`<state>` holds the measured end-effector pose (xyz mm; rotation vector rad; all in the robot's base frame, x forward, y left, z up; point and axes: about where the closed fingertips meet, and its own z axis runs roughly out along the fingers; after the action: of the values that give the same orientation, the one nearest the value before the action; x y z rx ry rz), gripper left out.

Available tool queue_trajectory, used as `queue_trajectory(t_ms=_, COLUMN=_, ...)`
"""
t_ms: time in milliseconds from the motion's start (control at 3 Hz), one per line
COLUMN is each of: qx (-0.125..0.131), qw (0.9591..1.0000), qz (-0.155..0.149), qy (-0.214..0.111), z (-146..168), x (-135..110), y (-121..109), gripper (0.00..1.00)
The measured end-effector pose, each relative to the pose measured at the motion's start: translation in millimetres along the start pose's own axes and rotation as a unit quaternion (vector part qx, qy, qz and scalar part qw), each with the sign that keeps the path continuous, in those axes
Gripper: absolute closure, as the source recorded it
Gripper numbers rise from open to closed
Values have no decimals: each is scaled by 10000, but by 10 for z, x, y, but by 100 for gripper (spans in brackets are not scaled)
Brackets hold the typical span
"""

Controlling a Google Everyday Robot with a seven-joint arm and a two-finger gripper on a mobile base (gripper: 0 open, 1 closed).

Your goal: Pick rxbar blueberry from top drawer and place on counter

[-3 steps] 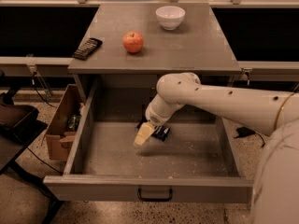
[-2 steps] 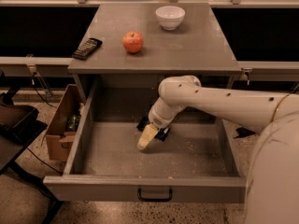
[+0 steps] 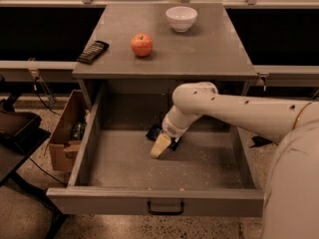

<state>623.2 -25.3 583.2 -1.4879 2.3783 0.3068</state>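
The top drawer [image 3: 89,148] is pulled fully open below the counter [image 3: 209,49]. My gripper [image 3: 161,145] reaches down into the drawer and sits low over its speckled floor, near the back middle. A small dark flat thing, which looks like the rxbar blueberry [image 3: 153,132], lies on the drawer floor right behind the gripper and touches or nearly touches it. The wrist covers part of it. The arm comes in from the right across the drawer.
On the counter stand a red apple [image 3: 142,45], a white bowl [image 3: 181,18] at the back and a black ridged remote-like slab [image 3: 92,52] at the left edge. A cardboard box [image 3: 67,133] stands on the floor left of the drawer. The drawer's dark handle [image 3: 165,208] faces front.
The gripper has shifted slightly to the right, staying low over the drawer floor. A dark edge of the bar now shows to the left of the wrist.
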Motion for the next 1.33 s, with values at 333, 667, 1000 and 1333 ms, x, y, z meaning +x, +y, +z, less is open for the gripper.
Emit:
queue_trajectory(t_ms=333, qx=-1, qw=10000, qz=0, qy=1, z=-15, x=-6, y=1, gripper=62)
queue_trajectory(t_ms=667, qx=-1, qw=10000, qz=0, qy=1, z=-15, x=-6, y=1, gripper=85)
queue_trajectory(t_ms=1000, qx=-1, qw=10000, qz=-1, qy=1, z=-14, x=-6, y=1, gripper=100)
queue_trajectory(t_ms=1333, qx=-1, qw=10000, qz=-1, qy=1, z=-20, x=-9, y=1, gripper=100)
